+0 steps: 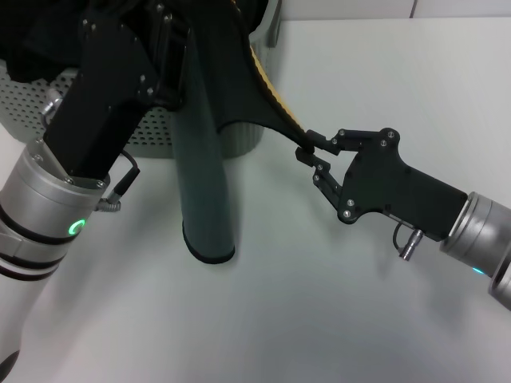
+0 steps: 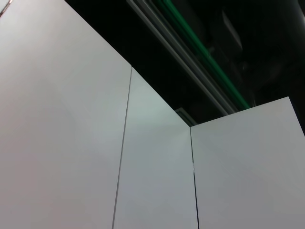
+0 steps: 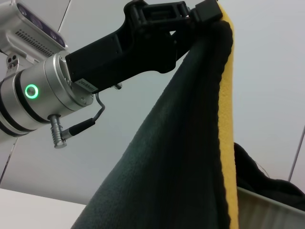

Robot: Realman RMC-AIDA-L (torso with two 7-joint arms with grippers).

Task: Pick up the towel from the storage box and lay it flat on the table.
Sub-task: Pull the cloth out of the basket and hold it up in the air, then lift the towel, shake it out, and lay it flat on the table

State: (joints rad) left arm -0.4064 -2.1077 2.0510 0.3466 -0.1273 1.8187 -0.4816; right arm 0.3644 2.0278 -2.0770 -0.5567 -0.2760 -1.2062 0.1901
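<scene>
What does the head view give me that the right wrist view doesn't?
Only the head view shows the right end effector closing on a towel corner and the towel's lower end touching the table. Only the right wrist view shows the left end effector clamping the towel's top edge, yellow side exposed. Both show the towel hanging, dark green outward.

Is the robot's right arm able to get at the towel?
Yes, it seems about to have it: the right gripper is closing on a corner of the towel, while the left gripper holds another part up high.
</scene>
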